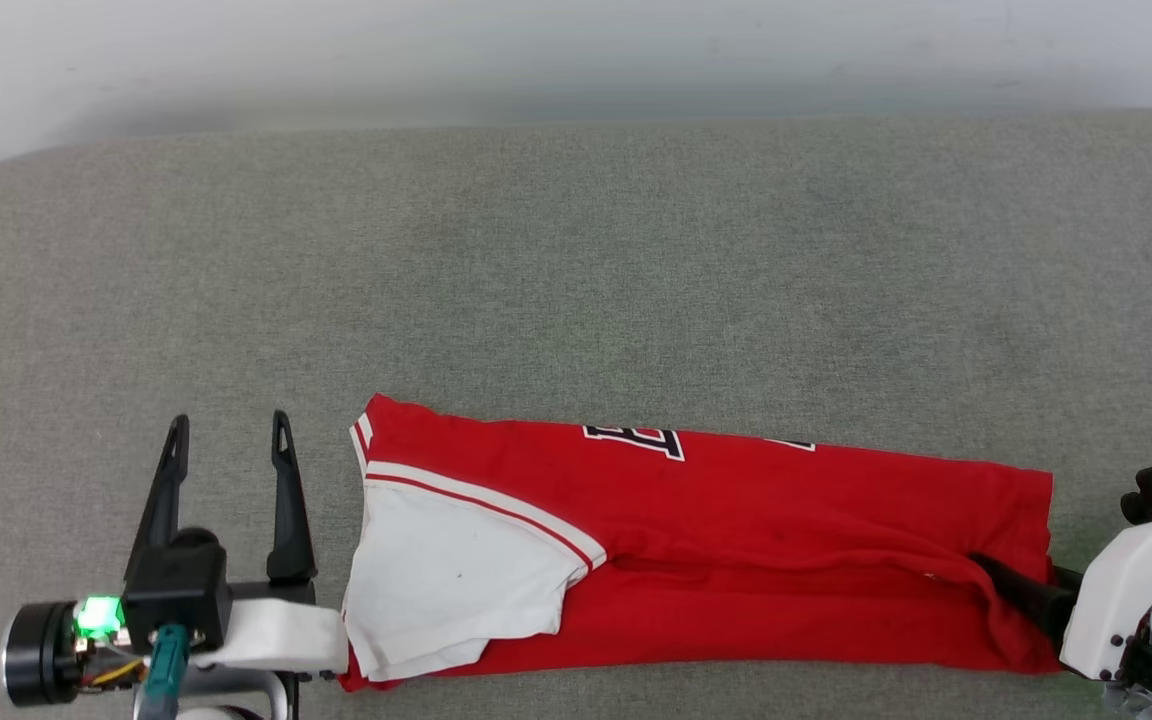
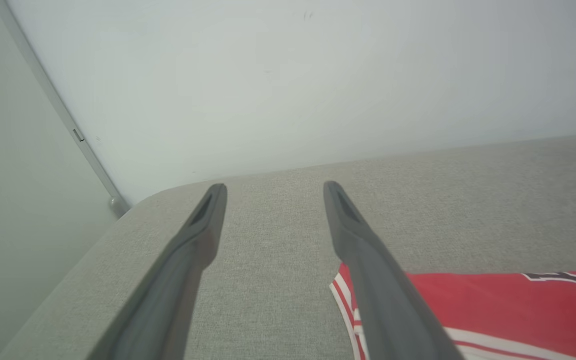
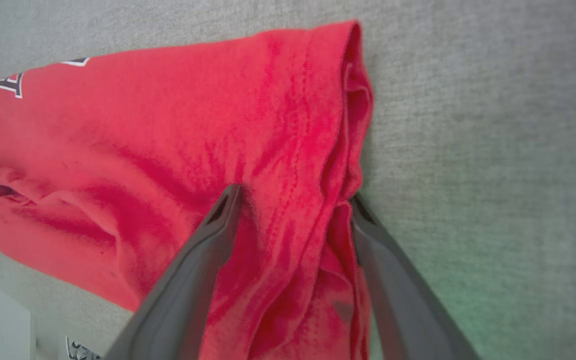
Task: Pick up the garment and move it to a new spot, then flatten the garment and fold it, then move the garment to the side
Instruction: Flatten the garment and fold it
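**Grey fabric tabletop: jersey folded into a long band, both end effectors released**

Pale wall (image 1: 536,50) backs a grey fabric-covered tabletop (image 1: 576,250), and the garment (image 1: 736,540) lies near its front edge as a long red band running left to right. Its white sleeve (image 1: 446,580) is turned in over the red body at the left end, and a slice of the black print (image 1: 636,438) peeks over the far fold, so the lengthwise fold looks done.

Left end effector (image 1: 230,420) is spread wide and empty, just beside the sleeve end without touching it, probably waiting for its corner.

Right end effector (image 3: 294,195) is also spread, not clamped, straddling the hem (image 3: 348,100) at the right end. One finger lies on top of the cloth and the other seems tucked in at the hem's edge, likely set up to pinch that end for a crosswise fold
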